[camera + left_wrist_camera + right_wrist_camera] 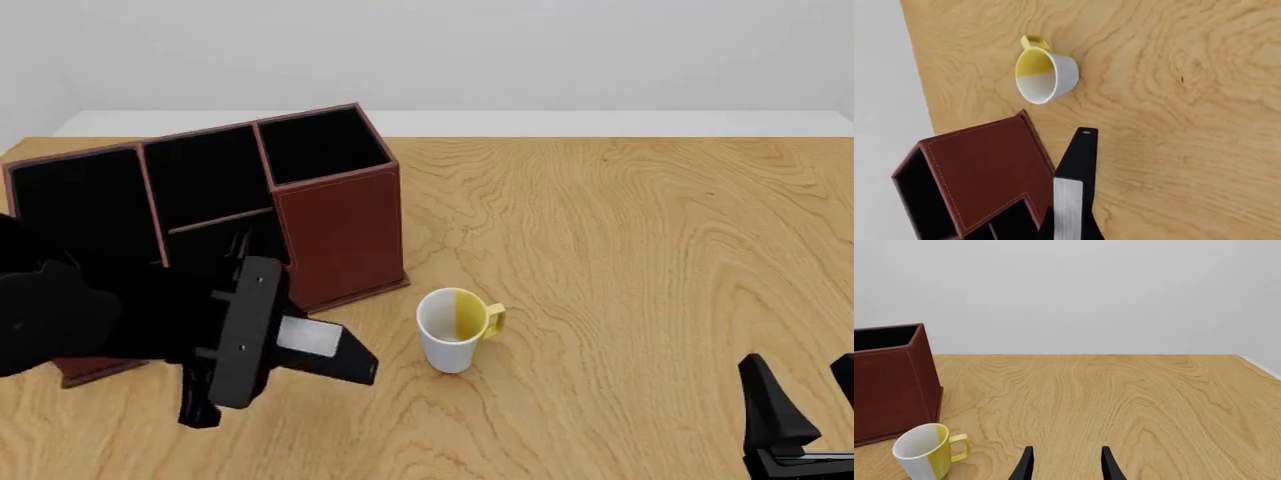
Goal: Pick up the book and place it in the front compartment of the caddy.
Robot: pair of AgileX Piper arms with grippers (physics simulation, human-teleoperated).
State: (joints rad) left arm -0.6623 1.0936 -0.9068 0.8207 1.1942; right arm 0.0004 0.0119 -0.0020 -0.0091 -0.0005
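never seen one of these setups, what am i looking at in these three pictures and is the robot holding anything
These are simulator renders of two robot arms working at a wooden table. The wide picture comes from a fixed camera behind and above the arms. The other two come from small cameras mounted just behind each gripper, looking along its fingers.

On the table stand a reddish-brown caddy with black-lined compartments and a white-and-yellow mug.

The left gripper, the bulky black shape low on the left, is holding the book, a thin black hardcover with white page edges. It is lifted off the table, close beside the caddy and not yet inside any compartment.

The right gripper is open and holds nothing, hanging over bare wood at the lower right.
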